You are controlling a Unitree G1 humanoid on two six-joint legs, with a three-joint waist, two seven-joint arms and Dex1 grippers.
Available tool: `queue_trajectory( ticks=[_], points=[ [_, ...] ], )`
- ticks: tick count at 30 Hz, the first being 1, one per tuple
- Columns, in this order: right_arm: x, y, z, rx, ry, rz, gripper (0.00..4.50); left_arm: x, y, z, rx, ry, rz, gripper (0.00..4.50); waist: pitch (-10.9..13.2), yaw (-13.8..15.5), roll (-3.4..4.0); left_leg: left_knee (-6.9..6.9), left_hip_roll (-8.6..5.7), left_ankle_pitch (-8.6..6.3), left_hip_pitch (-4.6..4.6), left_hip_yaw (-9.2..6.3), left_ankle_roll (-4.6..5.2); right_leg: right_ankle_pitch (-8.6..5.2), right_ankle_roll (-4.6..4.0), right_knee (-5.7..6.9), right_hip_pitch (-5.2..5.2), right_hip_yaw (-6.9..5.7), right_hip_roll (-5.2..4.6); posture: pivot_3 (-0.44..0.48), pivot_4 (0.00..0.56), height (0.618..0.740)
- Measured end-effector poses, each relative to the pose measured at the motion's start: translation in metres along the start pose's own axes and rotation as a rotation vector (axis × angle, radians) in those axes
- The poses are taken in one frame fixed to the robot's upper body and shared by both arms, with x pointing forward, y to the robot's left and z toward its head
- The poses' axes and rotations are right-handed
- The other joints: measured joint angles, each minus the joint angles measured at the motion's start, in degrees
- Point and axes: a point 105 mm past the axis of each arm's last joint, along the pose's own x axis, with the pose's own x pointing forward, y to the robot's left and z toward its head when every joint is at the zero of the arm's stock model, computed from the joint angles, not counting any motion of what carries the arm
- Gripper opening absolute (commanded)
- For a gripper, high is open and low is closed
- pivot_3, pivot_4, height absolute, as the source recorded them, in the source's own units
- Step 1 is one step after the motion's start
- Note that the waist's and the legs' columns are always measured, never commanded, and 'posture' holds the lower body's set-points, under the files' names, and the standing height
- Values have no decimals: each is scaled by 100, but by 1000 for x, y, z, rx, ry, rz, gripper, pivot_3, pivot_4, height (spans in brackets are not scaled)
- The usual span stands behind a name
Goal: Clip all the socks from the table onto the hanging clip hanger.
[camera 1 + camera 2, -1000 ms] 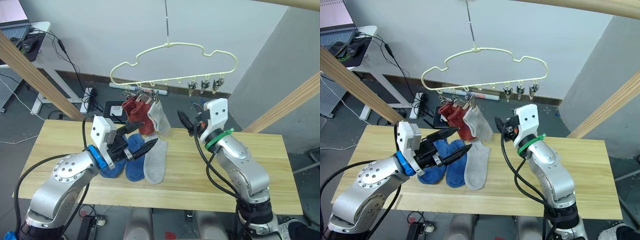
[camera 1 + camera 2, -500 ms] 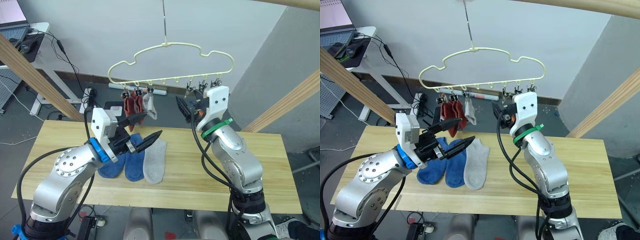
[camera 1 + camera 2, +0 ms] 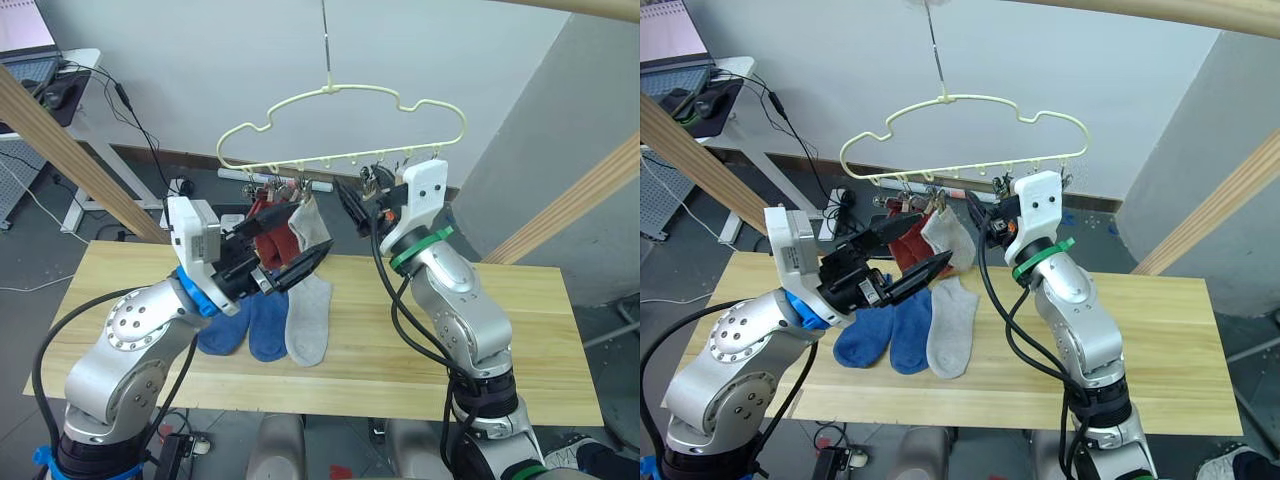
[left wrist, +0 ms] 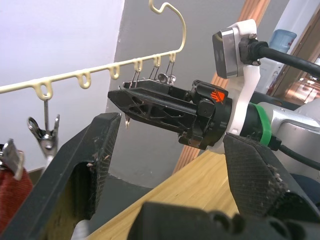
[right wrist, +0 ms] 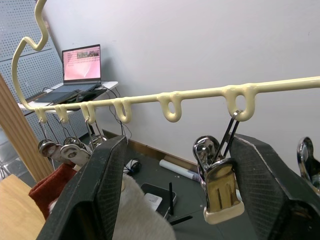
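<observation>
Halfway there, three up, three to go!
Clipped on pale yellow wavy wire hanger [image 3: 340,98], frame centre: two rust-red socks [image 3: 268,236], one light grey sock [image 3: 306,226]. Left on light plank table [image 3: 540,330]: two blue knit socks [image 3: 248,325], another grey one [image 3: 306,322]. Both left gripper [image 3: 285,263] and right gripper [image 5: 175,195] spread wide, clutching nothing.

Open gap between spread black right gripper [image 5: 175,200] fingers, partly blocked by dangling small metal clip [image 5: 220,192] under pale yellow wire hanger [image 5: 175,97].
</observation>
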Motion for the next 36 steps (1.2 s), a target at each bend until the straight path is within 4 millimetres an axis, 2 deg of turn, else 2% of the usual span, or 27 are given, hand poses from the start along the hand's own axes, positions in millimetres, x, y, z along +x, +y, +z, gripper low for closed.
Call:
queue_trajectory(
  ticks=[6, 14, 19, 29, 36],
  points=[
    [2, -3, -1, 35, 4, -22, 3275, 0, 2, -1, 0, 1, 16, 3708, 0, 3, 0, 1, 0, 2, 0, 0, 0, 2, -4, 2, 0, 0, 0, 130, 307, 740],
    [-9, -14, -17, 58, 82, -78, 3275, -1, 2, -2, -5, 5, 23, 3708, 0, 1, 0, -1, 0, 2, 0, 0, 0, 8, -14, 1, 0, 0, 0, 129, 314, 740],
    [-11, -18, -17, 38, 92, -88, 3275, -1, 2, -3, -1, 9, 28, 3708, 0, -1, 0, 0, 0, 2, 0, 0, 0, 0, 0, 2, 0, 0, 0, 124, 316, 740],
    [-7, 7, -10, 52, 65, -5, 3275, -1, 3, -3, 8, 12, 32, 3708, 0, -3, 0, 0, 0, 2, 0, 0, 0, 0, 0, 2, 0, 0, 0, 127, 315, 740],
    [2, 2, -4, 53, 33, -23, 3275, -1, 3, -3, 3, 4, 38, 3708, 0, -3, 0, 1, 0, 2, 1, 0, 1, 0, -1, 2, 0, -1, 0, 130, 315, 740]
  ],
)
